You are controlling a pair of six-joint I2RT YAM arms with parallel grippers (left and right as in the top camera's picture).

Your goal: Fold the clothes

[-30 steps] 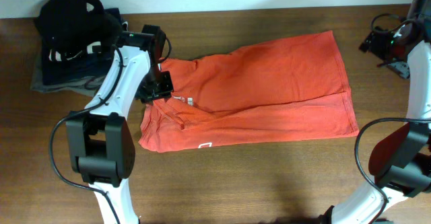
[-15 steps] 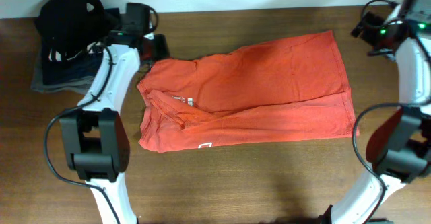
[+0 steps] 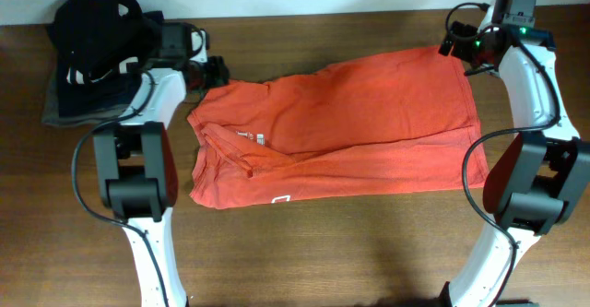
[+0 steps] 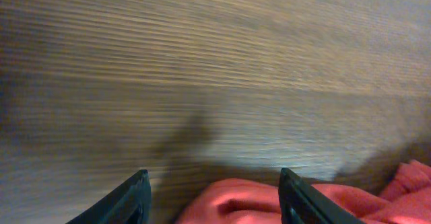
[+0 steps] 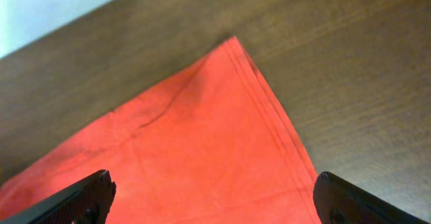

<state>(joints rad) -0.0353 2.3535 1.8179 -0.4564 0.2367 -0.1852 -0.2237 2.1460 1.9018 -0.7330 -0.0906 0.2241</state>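
Orange-red shirt (image 3: 341, 123) lies spread on a wooden table (image 3: 369, 261), not yet fully folded.
The left gripper (image 4: 214, 178) has its jaws parted and empty, with the shirt's collar-end edge just below them. The right gripper (image 5: 212, 180) gapes wide, also empty, with the hem corner directly beneath it. Both seem poised to pinch the far edge for a fold. Count: one shirt, two grippers, and one dark pile (image 3: 92, 49) beyond the left gripper, its garments too bunched to count.
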